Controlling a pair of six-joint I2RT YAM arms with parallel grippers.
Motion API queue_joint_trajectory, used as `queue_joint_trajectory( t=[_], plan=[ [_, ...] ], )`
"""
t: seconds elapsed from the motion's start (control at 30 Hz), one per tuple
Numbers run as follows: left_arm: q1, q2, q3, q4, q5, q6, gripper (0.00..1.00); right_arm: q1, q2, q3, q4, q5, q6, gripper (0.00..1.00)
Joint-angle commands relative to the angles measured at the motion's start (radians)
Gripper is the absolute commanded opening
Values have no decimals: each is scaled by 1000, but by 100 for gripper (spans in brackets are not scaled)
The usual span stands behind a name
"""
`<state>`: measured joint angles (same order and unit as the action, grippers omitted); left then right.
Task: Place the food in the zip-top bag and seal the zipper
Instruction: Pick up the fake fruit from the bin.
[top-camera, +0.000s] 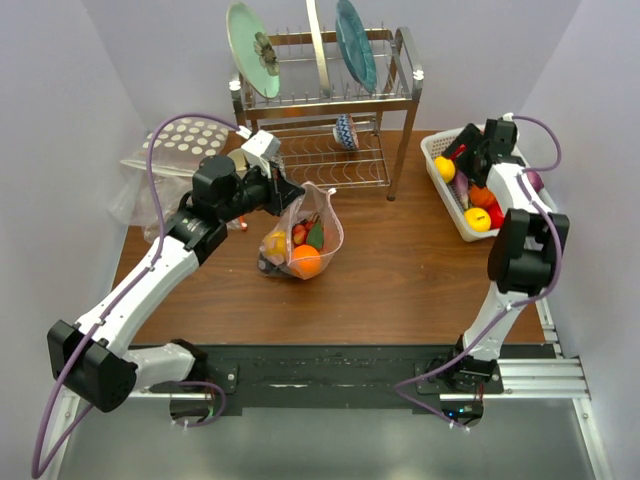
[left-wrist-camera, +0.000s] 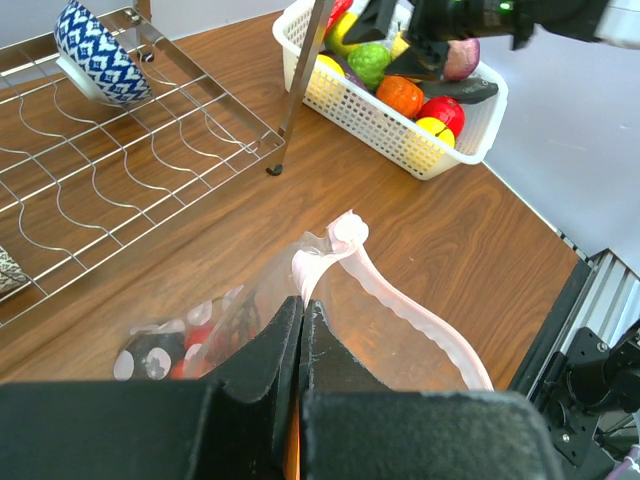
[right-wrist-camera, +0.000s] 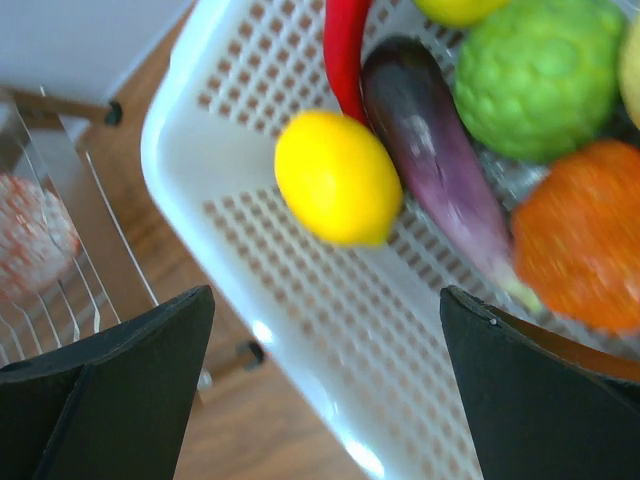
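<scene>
Floppy clear zip-top bag (top-camera: 318, 225) slumped mid-tabletop, left of centre, glossy toy fruits (top-camera: 305, 260) inside; wavy pinkish zipper (left-wrist-camera: 400, 310) gaping; left gripper (left-wrist-camera: 300, 330) pinched tight on bag rim; right gripper (right-wrist-camera: 325, 295) spread wide, empty, over perforated white basket (right-wrist-camera: 330, 330) at far right corner, above smooth lemon (right-wrist-camera: 338, 178).

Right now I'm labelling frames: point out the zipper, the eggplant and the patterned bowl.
zipper (left-wrist-camera: 350, 238), left wrist view, strip's curled end
eggplant (right-wrist-camera: 437, 165), right wrist view, purple body
patterned bowl (left-wrist-camera: 100, 55), left wrist view, outer wall
</scene>
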<state>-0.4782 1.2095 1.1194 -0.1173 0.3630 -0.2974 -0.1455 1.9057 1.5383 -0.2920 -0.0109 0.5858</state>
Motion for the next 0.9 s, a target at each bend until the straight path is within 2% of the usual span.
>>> queue_joint_trajectory(
  t=[0.0, 0.4, 0.57, 0.63, 0.7, 0.87],
  plan=[
    [6, -2, 17, 47, -2, -6, 0, -9, 85, 129, 67, -57, 83, 99],
    [6, -1, 20, 47, 2, -5, 0, -11, 280, 204, 90, -60, 114, 98],
    [6, -2, 20, 50, 16, 0, 0, -9, 323, 243, 103, -93, 105, 79],
    [6, -5, 17, 54, 22, -2, 0, -9, 320, 256, 91, -98, 100, 78],
    [6, -7, 19, 54, 21, -2, 0, -9, 288, 250, 91, -98, 85, 72],
    [6, -8, 19, 51, 13, 0, 0, -9, 132, 137, 126, -44, 51, 72]
  ],
)
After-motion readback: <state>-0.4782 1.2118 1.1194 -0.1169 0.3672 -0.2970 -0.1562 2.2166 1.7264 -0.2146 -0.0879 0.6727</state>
